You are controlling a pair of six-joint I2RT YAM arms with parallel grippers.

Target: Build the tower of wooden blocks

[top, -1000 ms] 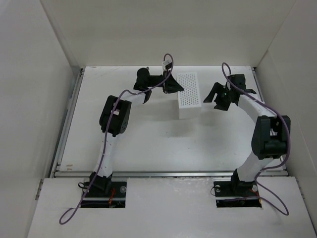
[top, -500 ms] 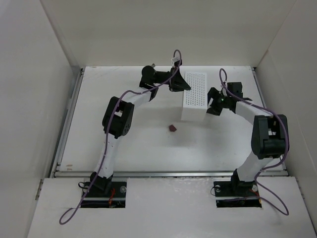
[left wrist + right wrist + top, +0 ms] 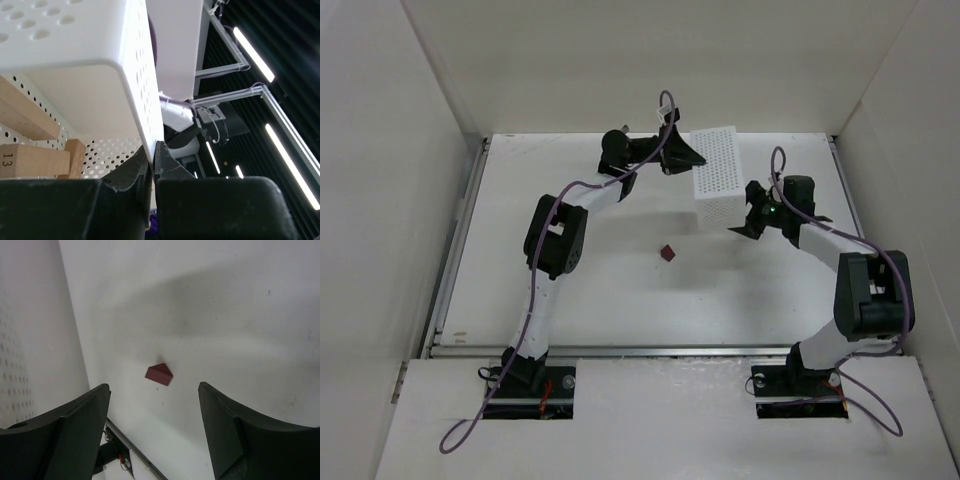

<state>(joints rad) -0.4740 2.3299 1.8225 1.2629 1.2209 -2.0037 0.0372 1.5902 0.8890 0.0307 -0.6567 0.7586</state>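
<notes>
A small red block (image 3: 666, 252) lies alone on the white table (image 3: 570, 290). It is near the middle, closer to the arm bases than the other things.

A bit farther back and to the right is the right gripper (image 3: 747, 212). It is spread wide and holds nothing. Its own camera looks down through the gap at the red block on the table.

Just to its left is the white box (image 3: 715, 178) with many little holes. The box is tipped on a slant. I cannot tell if the right gripper touches it.

At the far left edge of the box is the left gripper (image 3: 684, 156). It is pinched tight on the box's thin wall. Its camera looks into the box, where tan blocks (image 3: 31, 160) lie against the holey wall. One has the number 13 on its end.
</notes>
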